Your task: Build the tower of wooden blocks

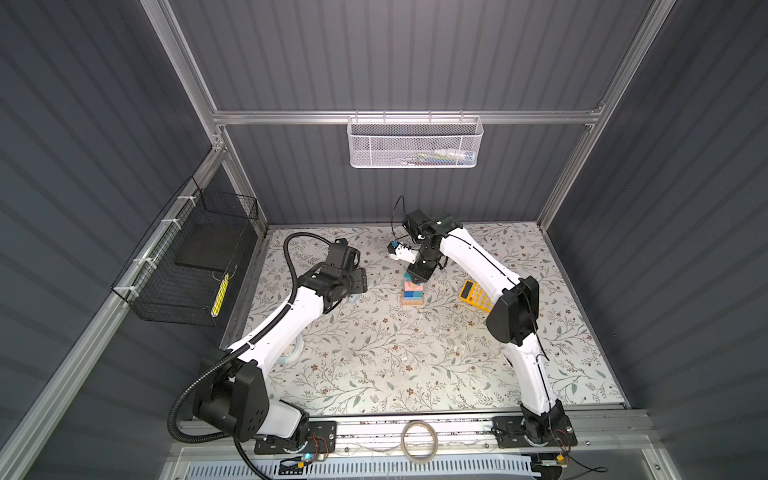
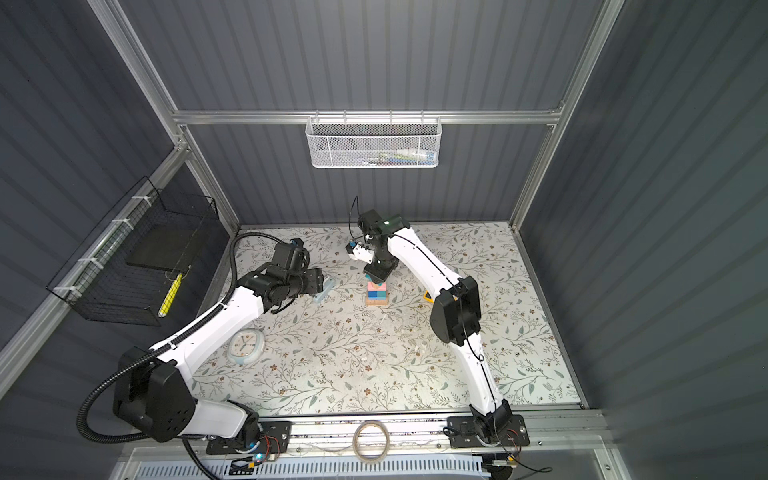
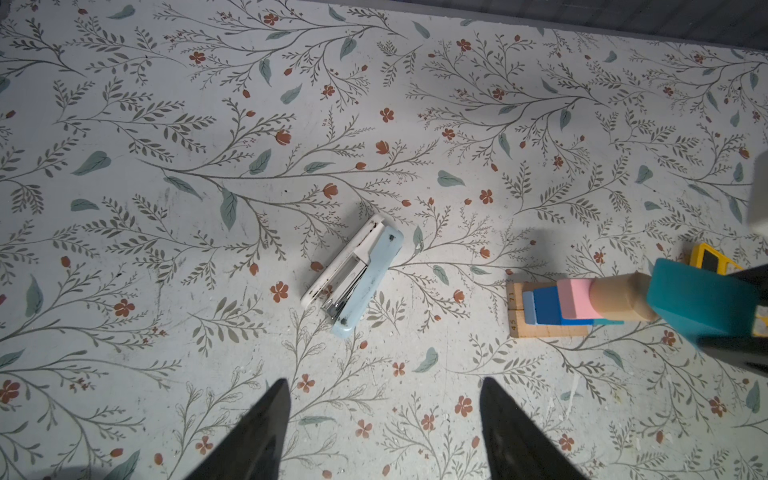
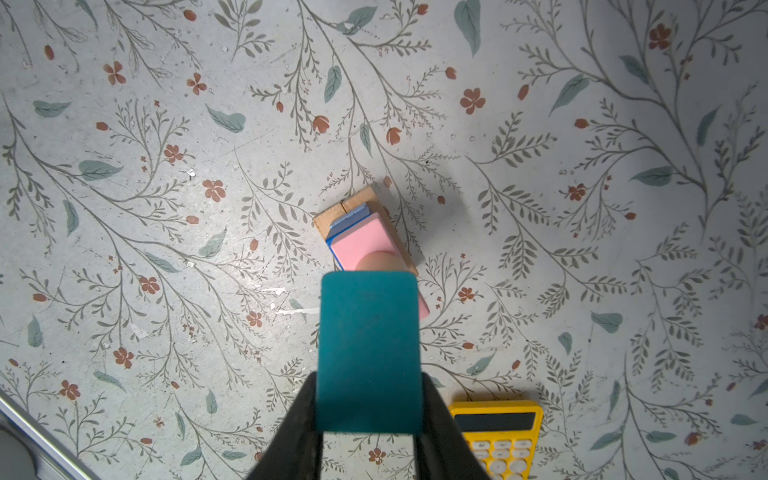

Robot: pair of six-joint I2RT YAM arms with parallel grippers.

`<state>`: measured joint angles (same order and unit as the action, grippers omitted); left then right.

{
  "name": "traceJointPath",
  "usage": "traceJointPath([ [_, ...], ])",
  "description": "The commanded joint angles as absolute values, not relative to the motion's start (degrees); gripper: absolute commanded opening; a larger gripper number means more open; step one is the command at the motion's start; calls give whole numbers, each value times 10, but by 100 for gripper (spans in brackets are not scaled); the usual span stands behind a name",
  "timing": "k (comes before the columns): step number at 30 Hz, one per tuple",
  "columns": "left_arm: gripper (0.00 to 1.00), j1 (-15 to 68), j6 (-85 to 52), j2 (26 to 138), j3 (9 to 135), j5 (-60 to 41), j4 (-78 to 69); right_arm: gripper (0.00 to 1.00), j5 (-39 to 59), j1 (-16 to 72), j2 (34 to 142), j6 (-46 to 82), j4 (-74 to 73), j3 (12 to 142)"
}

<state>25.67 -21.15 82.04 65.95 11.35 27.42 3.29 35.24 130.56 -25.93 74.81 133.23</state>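
One teal block [image 4: 368, 353] was pinched in the right gripper [image 4: 368, 399]. The jaws were partly closed on its two flat side faces, near one end, so most of the block stuck out ahead of the fingers.

It looked like painted wood, and would likely be light, stiff and rather slick. Those flat parallel sides seemed the best place to grip it, and a firm, even squeeze would matter more than force.

The tower [image 1: 412, 293] stood toward the back of the table [image 1: 374, 365], between the stapler [image 2: 324, 291] and the calculator [image 1: 476, 296]. It rose from tan bars [image 3: 515, 311] through blue layers to a pink block [image 4: 361, 245], with a tan cylinder [image 3: 619, 297] on top. The pieces appeared only stacked, not joined, so the tower would probably topple at a sideways nudge. The cylinder also offered only a narrow seat.

The tower lay directly beneath the right gripper, and the teal block covered much of the cylinder in the right wrist view. From the left wrist view the block's underside met the cylinder's top or was just above it. Whether it rested there could not be told.

The left gripper [image 3: 384, 382] hung with its jaws wide apart and empty, over bare table near the stapler and well apart from the tower.
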Motion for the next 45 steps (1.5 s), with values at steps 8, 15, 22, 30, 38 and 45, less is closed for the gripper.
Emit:
traceJointPath([
  [8,72,252,-201,826,680,110,289,15,26,355,1321,-253,751,1345],
  [15,72,252,-200,828,681,109,288,15,29,355,1326,-254,752,1345],
  [22,72,252,-200,828,680,109,288,16,28,355,1328,-253,752,1345],
  [30,72,252,-200,829,680,109,287,17,25,356,1330,-252,751,1344],
  [38,72,252,-200,829,681,106,286,19,19,356,1326,-252,749,1345],
  [45,72,252,-201,832,682,105,286,23,18,357,1324,-252,746,1345],
])
